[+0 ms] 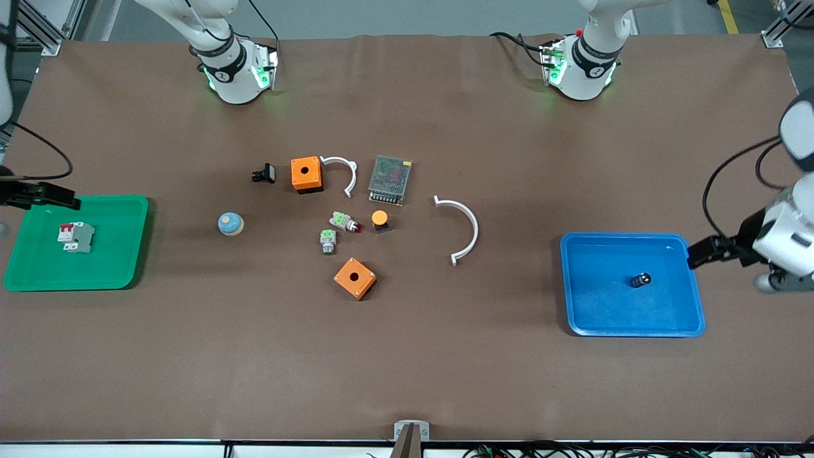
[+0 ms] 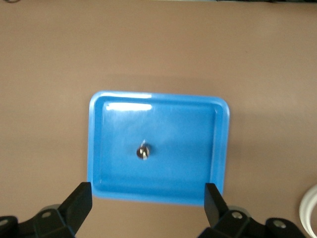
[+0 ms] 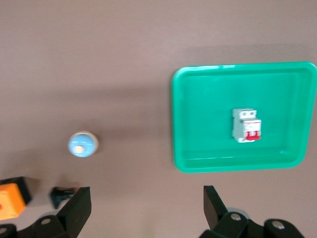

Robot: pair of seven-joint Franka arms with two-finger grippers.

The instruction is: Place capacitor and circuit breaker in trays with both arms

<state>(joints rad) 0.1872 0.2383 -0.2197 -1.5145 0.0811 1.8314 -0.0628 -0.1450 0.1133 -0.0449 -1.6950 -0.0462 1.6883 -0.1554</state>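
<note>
The capacitor [image 1: 640, 280], a tiny black cylinder, stands in the blue tray [image 1: 636, 331] at the left arm's end of the table. It also shows in the left wrist view [image 2: 143, 151], in the tray [image 2: 158, 95]. My left gripper [image 1: 696, 253] [image 2: 147, 196] is open and empty, up over the tray's edge. The circuit breaker [image 1: 76, 236], grey with red levers, lies in the green tray [image 1: 76, 283] at the right arm's end. It also shows in the right wrist view [image 3: 246, 125], in the tray [image 3: 237, 166]. My right gripper [image 1: 67, 202] [image 3: 147, 198] is open and empty, over that tray's edge.
In the middle of the table lie two orange boxes [image 1: 306, 173] [image 1: 355, 278], two white curved pieces [image 1: 463, 229] [image 1: 343, 172], a mesh-covered metal unit [image 1: 390, 179], a blue domed button [image 1: 230, 224], an orange-capped button [image 1: 379, 220], green-topped parts [image 1: 328, 240] and a black clip [image 1: 264, 173].
</note>
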